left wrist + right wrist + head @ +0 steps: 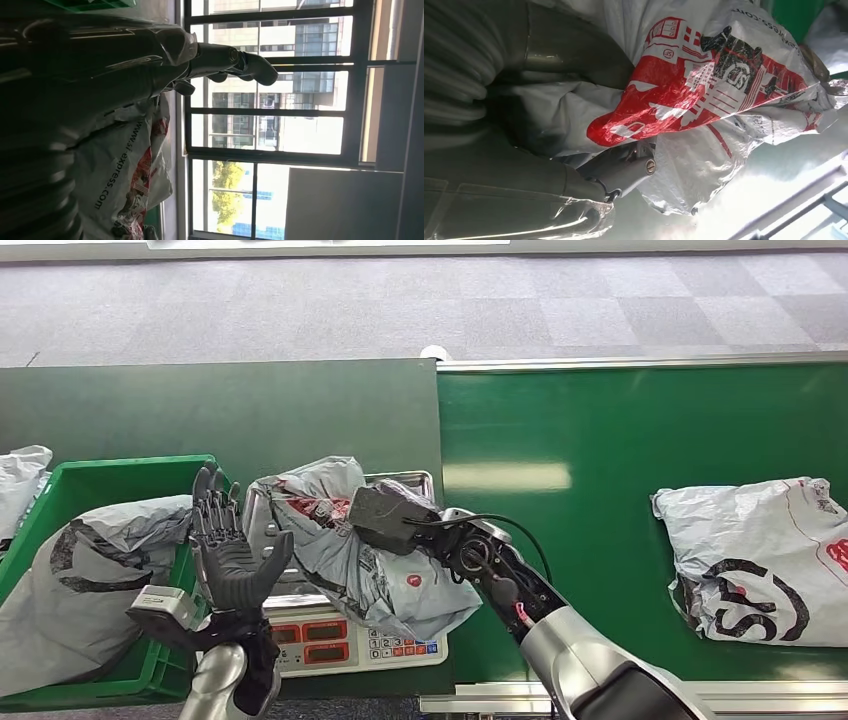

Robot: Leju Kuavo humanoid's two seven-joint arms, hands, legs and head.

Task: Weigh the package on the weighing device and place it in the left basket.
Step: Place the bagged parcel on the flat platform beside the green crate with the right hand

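The green basket (120, 468) is sitting at the left, a grey bag inside. Just right, the left hand (232, 562) is standing upright, fingers (208, 502) spread, holding nothing. The package (340, 540) is held up above the scale (330, 640), the right hand (400, 525) gripping its right side.
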